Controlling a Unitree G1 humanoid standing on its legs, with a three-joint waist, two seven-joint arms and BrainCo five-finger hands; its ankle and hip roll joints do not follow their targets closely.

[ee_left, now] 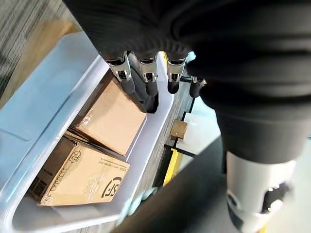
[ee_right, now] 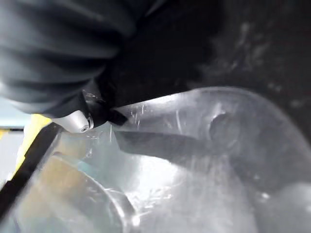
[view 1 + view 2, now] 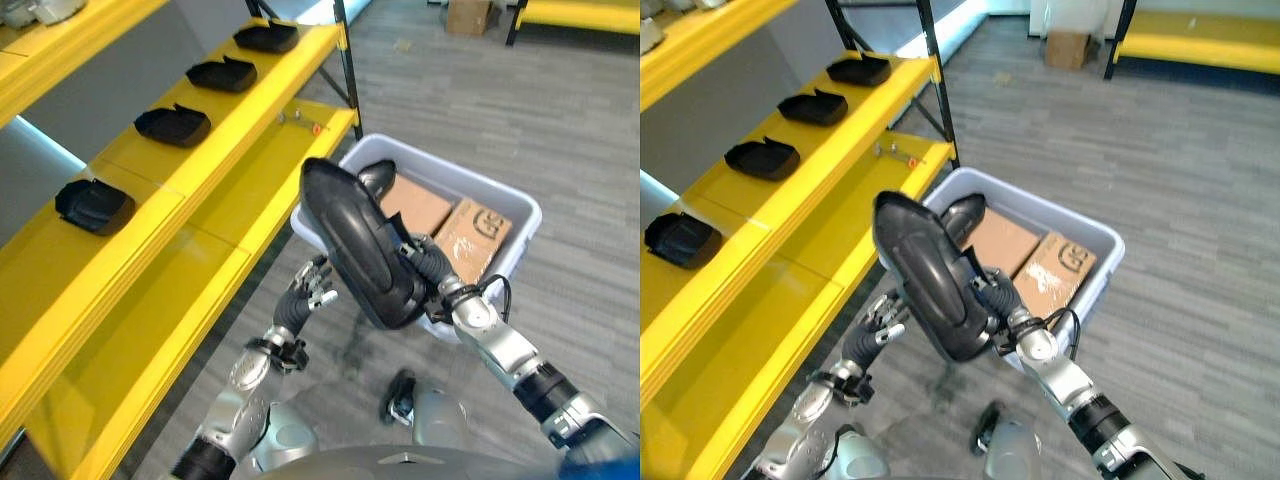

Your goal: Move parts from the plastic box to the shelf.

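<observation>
- Black moulded plastic part [image 3: 362,245], long and curved, is held up in the air above the near edge of the pale grey plastic box [image 3: 520,215], between the box and the yellow shelf [image 3: 215,215].
- Right hand [image 3: 432,268] grips the part's right edge; the part hides its fingers, so I cannot tell how firmly they close on it. If the hold is only a light one on an edge, the long part could swing or slip and drop to the floor.
- Left hand [image 3: 312,288] hovers just beside the part's lower end, fingers relaxed and holding nothing. It looks ready to steady the part; if it pushes rather than supports, it could knock the part loose.
- Four smaller black parts [image 3: 172,124] already sit in a row on the middle shelf tier, well spaced. Swinging the long part in carelessly could hit one of them or strike the shelf's front lip.
- Another dark part [image 3: 377,176] and cardboard boxes [image 3: 470,235] remain in the plastic box. The lifted part's lower end hangs near the box rim and could catch on it.
- Shelf tiers are shallow, so a long part set down badly could slide off.
</observation>
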